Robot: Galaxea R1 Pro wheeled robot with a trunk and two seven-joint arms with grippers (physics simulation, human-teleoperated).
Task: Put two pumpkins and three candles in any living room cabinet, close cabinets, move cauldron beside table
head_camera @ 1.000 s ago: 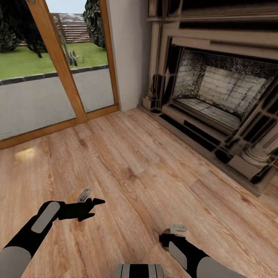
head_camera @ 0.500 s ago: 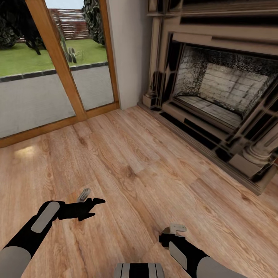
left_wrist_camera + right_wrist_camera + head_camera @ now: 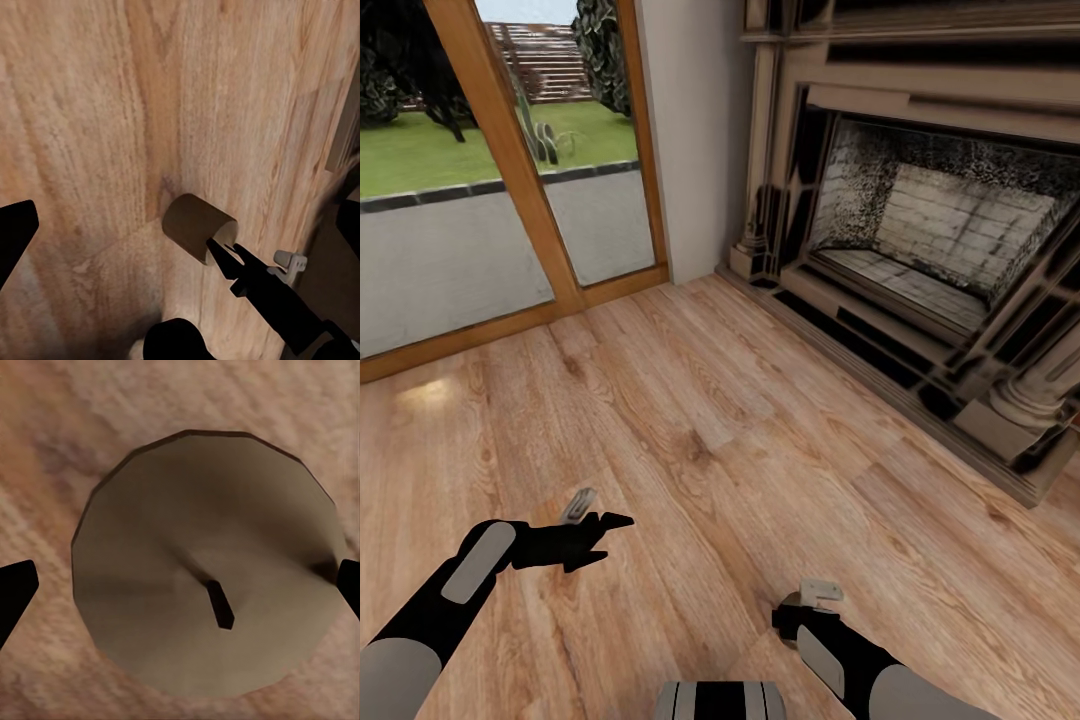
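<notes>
A candle (image 3: 202, 547), a short cream-beige cylinder with a dark wick, sits between the fingertips of my right gripper (image 3: 180, 585), which is shut on it. In the head view my right gripper (image 3: 803, 603) hangs low over the wood floor near the bottom middle. The left wrist view catches the same candle (image 3: 191, 221) from the side, above the planks, with a black finger (image 3: 232, 266) of the right gripper against it. My left gripper (image 3: 595, 513) is open and holds nothing, out to the left of the right one. No cabinet, pumpkin, cauldron or table is in view.
A stone-coloured fireplace surround (image 3: 920, 250) with a raised hearth step stands ahead on the right. A wood-framed glass door (image 3: 510, 200) to the garden fills the far left. A pale wall corner (image 3: 695, 140) stands between them. Light plank floor (image 3: 710, 430) stretches ahead.
The whole head view has shifted slightly, so the camera moved. Both arms hold the same pose, and the candle stays in the right gripper.
</notes>
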